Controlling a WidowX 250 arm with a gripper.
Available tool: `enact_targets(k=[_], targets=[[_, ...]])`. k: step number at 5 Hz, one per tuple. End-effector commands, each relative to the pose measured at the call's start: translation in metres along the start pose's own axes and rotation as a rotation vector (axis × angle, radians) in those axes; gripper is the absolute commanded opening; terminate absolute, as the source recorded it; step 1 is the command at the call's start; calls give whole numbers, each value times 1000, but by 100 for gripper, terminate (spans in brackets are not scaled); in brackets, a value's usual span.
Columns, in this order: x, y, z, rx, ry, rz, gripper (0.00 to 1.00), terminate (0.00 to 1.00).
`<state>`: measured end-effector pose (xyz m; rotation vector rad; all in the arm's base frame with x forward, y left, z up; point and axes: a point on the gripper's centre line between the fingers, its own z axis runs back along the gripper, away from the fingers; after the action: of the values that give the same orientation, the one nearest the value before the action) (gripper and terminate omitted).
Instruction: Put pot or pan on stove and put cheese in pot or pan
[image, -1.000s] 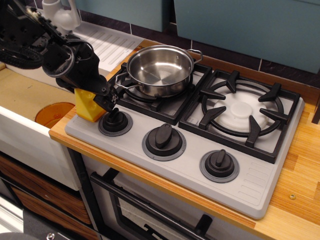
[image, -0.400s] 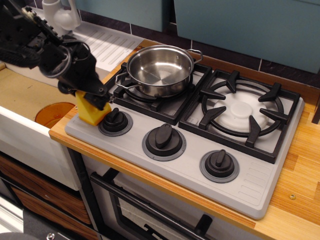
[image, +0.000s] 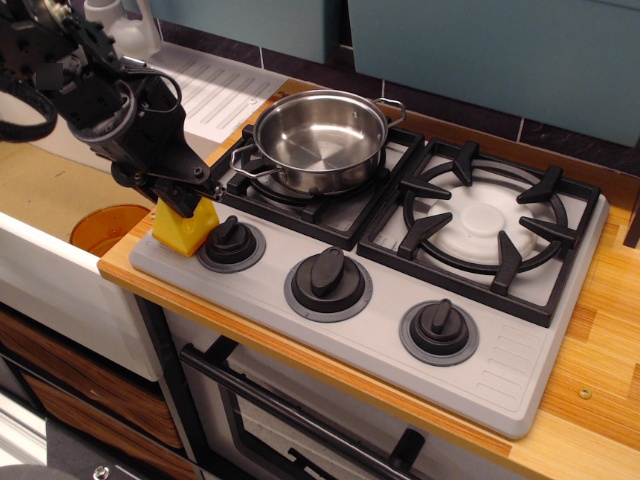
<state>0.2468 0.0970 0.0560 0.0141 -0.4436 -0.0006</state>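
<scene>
wooden tabletop (image: 600, 330) under teal cabinet fronts and dark tile, carrying grey stove (image: 380, 300) set at an angle, oven door below its front edge. beige sink (image: 50, 190) off to the left with white ribbed drainboard (image: 215, 85) behind it, orange round disc (image: 105, 228) lying in the basin close to the counter edge. two black cross-shaped grates on the cooktop: right burner (image: 485, 222) bare with white disc showing, left burner (image: 300, 190) covered by shiny steel pan (image: 320, 140), upright, nothing inside, wire loop handles pointing front-left and back-right. three black knobs (image: 328, 272) in grey rings along the front of the cooktop. black robot arm (image: 90, 85) reaching in from upper left, tool (image: 185, 200) lowered onto the top of yellow cheese (image: 185, 228). cheese wedge standing on the front-left corner of the cooktop, just beside the leftmost knob, well outside the pan. tool fingers dark and bunched against the wedge's upper edge; cannot tell how wide apart, nor whether gripping or merely touching.
</scene>
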Motion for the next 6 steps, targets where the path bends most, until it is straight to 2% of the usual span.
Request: enact_targets(k=[1,3,6], targets=[[21,-7,13,-12,-12,-16,0,0],[31,-7,32,-50,17,-9,0,0],[61,-13,73,-48,78,15,0,0]])
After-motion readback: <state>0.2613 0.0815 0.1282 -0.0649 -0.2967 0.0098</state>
